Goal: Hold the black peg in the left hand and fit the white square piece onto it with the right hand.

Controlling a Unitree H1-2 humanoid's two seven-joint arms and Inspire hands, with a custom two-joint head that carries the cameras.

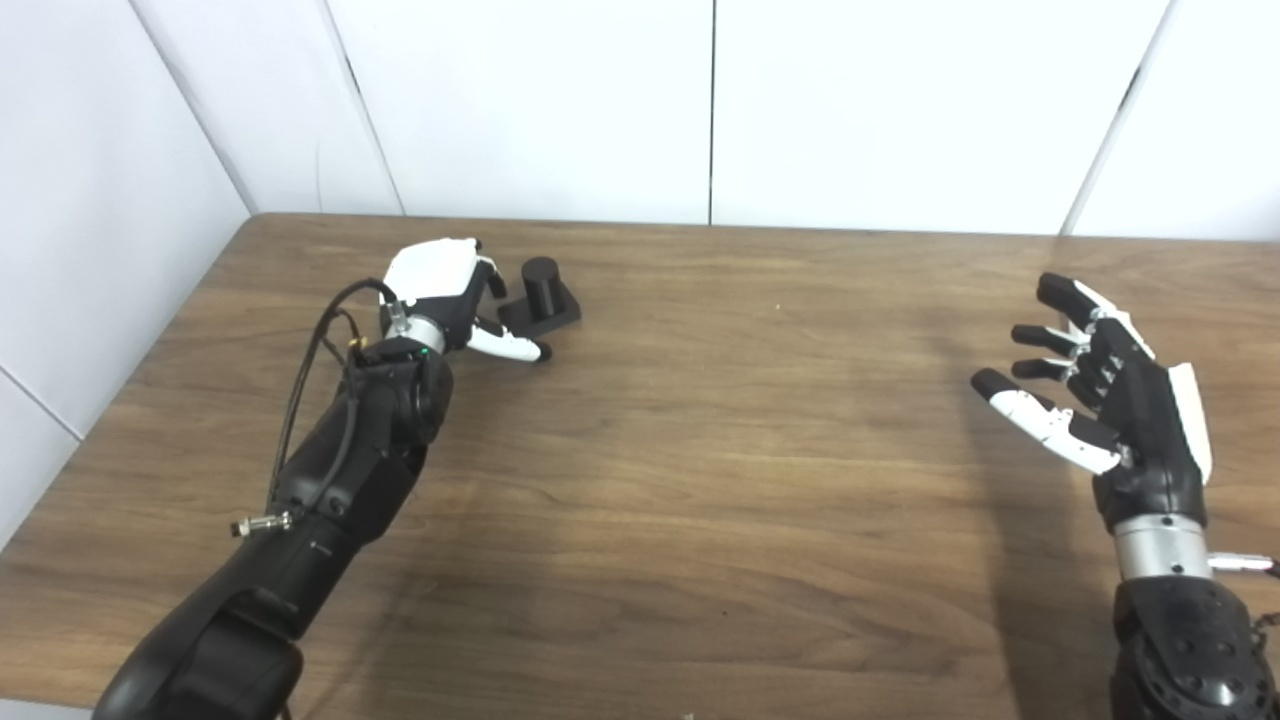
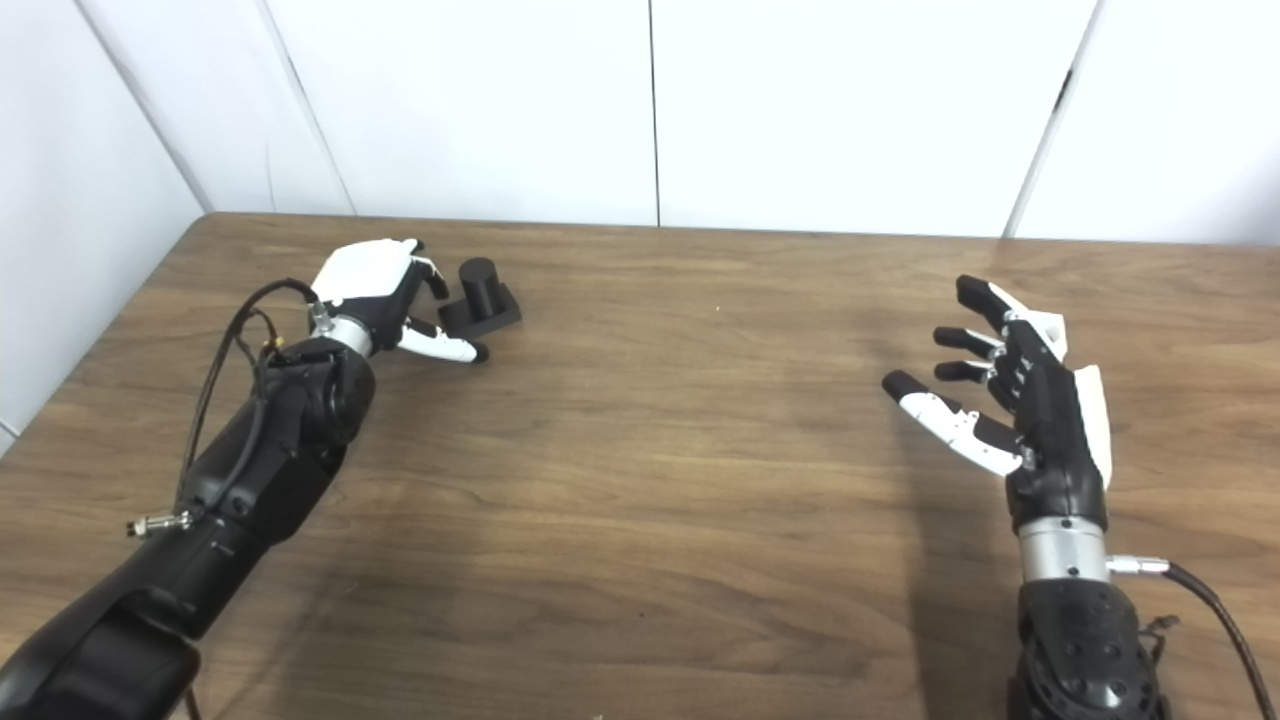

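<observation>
The black peg, a short round post on a flat square base, stands on the wooden table at the far left. My left hand is right beside it on its left, fingers curled toward the base and thumb stretched out in front of it; I cannot tell whether it touches the peg. It also shows in the right eye view next to the peg. My right hand is open and empty, raised at the right side of the table, fingers spread. The white square piece is partly in view behind the fingers of my right hand.
White wall panels close the table off at the back and along the left side. A cable loops off my left forearm.
</observation>
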